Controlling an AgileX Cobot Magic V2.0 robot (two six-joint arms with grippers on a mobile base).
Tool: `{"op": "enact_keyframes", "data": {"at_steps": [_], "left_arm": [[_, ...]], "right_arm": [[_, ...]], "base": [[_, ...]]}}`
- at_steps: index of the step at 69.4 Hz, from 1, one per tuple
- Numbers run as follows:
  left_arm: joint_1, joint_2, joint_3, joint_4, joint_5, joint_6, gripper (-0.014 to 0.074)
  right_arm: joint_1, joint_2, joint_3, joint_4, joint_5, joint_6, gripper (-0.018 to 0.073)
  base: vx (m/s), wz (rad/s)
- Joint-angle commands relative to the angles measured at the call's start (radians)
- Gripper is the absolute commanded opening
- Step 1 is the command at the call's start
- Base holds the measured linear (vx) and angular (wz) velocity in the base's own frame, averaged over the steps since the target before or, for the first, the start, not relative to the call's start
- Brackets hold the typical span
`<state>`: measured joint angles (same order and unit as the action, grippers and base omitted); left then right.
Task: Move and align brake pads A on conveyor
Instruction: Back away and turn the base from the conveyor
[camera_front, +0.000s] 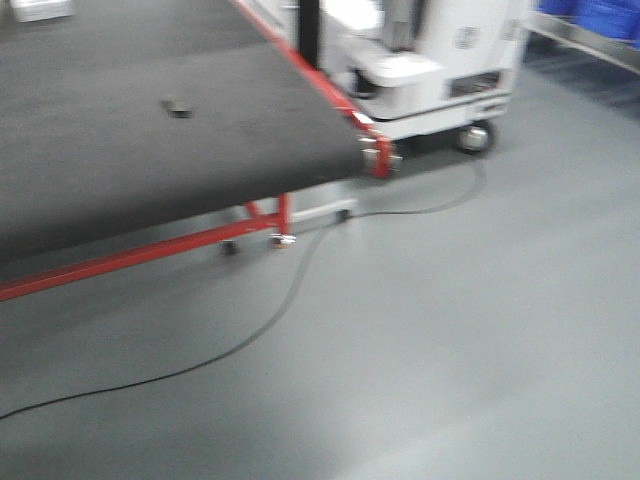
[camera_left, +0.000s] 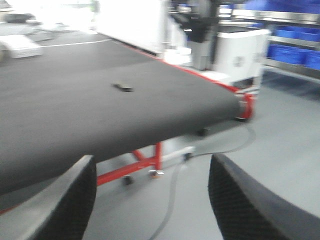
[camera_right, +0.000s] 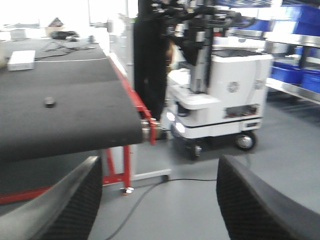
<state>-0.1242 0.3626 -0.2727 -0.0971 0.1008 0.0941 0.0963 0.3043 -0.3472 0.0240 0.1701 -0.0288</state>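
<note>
- Though blurred, 1 brake pad (camera_front: 177, 108) lying on the conveyor (camera_front: 90, 190), well back from its end.
- Left gripper (camera_left: 152, 200) spread wide, empty.
- Right gripper (camera_right: 157, 200) equally wide, empty.
- Black cable (camera_front: 270, 320) trailing across floor (camera_front: 480, 350).

a black cable (camera_front: 230, 350) crosses the grey floor (camera_front: 480, 350) near a white wheeled cart (camera_front: 440, 60).

Factory floor, conveyor (camera_front: 120, 170), blue bins (camera_left: 287, 52)
</note>
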Motion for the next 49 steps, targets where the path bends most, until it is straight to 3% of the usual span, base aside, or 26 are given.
{"op": "enact_keyframes", "data": {"at_steps": [1,49], "left_arm": [[-0.005,0.007,-0.025,-0.002,-0.082,0.000,0.0464],[-0.005,0.007,-0.025,-0.002,-0.082,0.000,0.0464]], "right_arm": [[-0.003,0.011,-0.027,-0.003,-0.073,-0.002,0.0463],[-0.003,0.011,-0.027,-0.003,-0.072,-0.002,0.0463]], "base": [[-0.22,-0.74],[-0.16,-0.71]]}}
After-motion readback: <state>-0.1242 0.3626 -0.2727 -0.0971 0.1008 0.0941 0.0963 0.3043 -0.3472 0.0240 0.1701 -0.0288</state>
